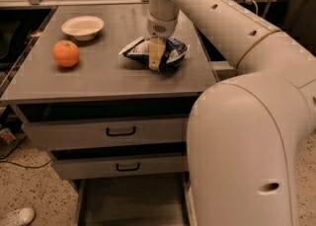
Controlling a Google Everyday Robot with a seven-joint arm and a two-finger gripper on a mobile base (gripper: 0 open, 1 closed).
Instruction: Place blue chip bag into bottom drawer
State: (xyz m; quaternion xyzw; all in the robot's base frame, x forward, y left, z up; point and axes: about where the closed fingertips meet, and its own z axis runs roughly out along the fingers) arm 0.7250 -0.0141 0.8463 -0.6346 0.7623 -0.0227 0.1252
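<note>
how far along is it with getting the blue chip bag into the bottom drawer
Done: the bottom drawer already stands pulled out below the two handled drawers. In hand: the gripper is down on the blue chip bag, which lies on the cabinet top; whether it has a grip cannot be told. Left: lifting the bag, carrying it down and releasing it in the drawer.

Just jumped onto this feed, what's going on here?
The robot's arm is reaching over the cabinet top, with its end effector down on the blue chip bag, which lies on that surface. The bag has not yet gone into the bottom drawer, which is pulled out at floor level. An orange and a white bowl sit apart from the bag on the far side of the top.
</note>
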